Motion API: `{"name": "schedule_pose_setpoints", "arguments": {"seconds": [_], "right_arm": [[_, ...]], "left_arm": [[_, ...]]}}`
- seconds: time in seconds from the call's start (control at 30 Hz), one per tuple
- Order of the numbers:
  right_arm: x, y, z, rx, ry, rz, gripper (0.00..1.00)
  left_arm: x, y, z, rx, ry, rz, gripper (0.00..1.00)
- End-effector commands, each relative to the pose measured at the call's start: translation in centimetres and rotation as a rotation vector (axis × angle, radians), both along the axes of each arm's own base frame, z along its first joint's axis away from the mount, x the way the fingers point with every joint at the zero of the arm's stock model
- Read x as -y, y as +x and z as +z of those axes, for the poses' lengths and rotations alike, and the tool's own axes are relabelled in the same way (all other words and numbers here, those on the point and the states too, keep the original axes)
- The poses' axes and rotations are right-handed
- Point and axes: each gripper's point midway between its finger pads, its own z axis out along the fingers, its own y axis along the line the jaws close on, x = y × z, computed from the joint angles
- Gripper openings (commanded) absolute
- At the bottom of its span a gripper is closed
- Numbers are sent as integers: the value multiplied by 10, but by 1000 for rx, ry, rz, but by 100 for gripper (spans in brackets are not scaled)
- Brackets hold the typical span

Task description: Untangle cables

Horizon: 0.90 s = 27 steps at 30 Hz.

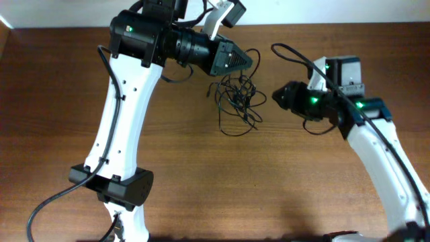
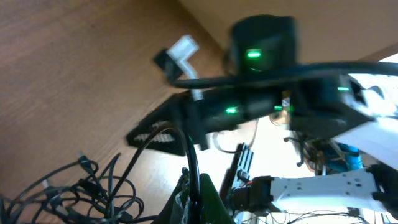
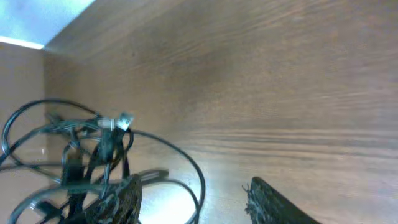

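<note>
Black cables (image 1: pixel 236 95) hang tangled from the left gripper, above your desk (image 1: pixel 201 181); right gripper (image 1: pixel 276 96) is released, left gripper (image 1: pixel 250 62) is closed.

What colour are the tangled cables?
Black cables, with a silvery plug end; clearest in the right wrist view.

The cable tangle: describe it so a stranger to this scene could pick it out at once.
Above the brown wooden table, look between the left gripper and the right gripper. The cable tangle hangs there: thin black looping cords, far thinner than the cables fixed to the arms.
</note>
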Motion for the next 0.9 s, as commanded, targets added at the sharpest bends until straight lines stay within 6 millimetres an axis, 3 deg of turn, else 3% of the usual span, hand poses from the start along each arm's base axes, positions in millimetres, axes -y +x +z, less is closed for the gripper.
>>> {"name": "schedule_pose_setpoints", "arguments": {"seconds": [0.0, 0.17, 0.5, 0.6, 0.67, 0.73, 0.77, 0.87], "right_arm": [[-28, 4, -10, -31, 136, 120, 56], [-52, -9, 7, 11, 268, 294, 56], [-58, -15, 3, 71, 213, 388, 58], [-53, -7, -7, 86, 126, 354, 55], [-47, -3, -12, 101, 73, 342, 40], [-46, -2, -12, 107, 65, 346, 9], [-46, -2, -12, 107, 64, 345, 4], [-45, -2, -12, 107, 62, 342, 4]], "left_arm": [[0, -8, 17, 12, -48, -19, 0], [-9, 3, 2, 25, 48, 55, 0], [-9, 1, 0, -14, 49, 68, 0], [-9, 0, 0, -45, 49, 80, 0], [-9, -1, 0, -49, 45, 75, 0], [-9, -1, 0, -48, 45, 76, 0], [-9, -1, 0, -46, 45, 76, 0], [-14, 6, -6, -29, 89, 114, 0]]}}
